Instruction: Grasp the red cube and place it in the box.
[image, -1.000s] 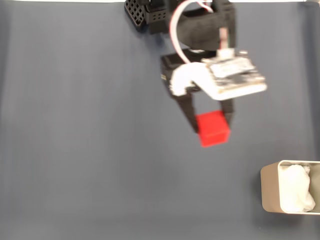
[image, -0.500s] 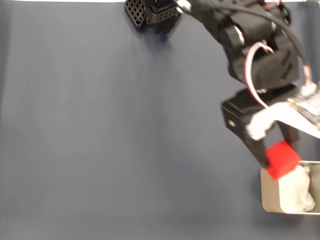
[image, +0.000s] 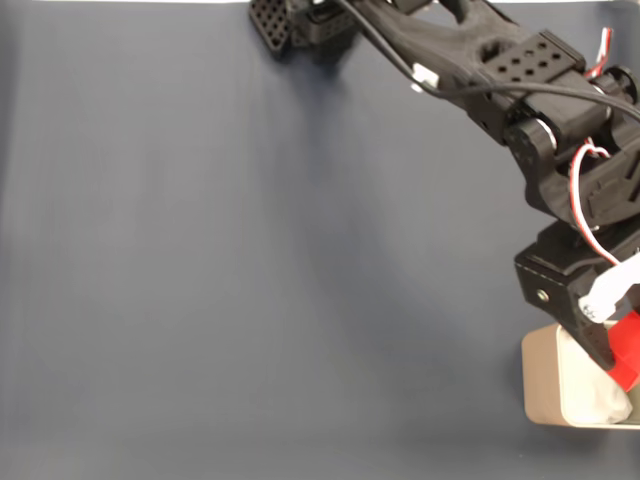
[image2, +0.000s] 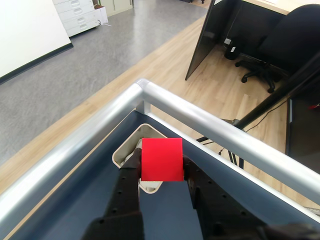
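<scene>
The red cube (image2: 161, 159) is clamped between my black fingers, with my gripper (image2: 161, 167) shut on it. In the fixed view the cube (image: 626, 348) shows partly at the right edge, held above the beige box (image: 541, 385), whose white wadding (image: 600, 402) shows under it. My gripper (image: 620, 355) hangs over the box's upper part. In the wrist view the box (image2: 123, 151) lies just beyond the cube, in the table's far corner, and the cube hides most of it.
A dark blue-grey cloth (image: 250, 280) covers the table. The arm's black base (image: 300, 25) stands at the top edge. In the wrist view a metal rail (image2: 210, 127) runs round the table's corner; beyond it are the floor and an office chair (image2: 272, 55).
My arm has swung right and down, carrying the red cube from mid-table to above the box. The box has stayed in place.
</scene>
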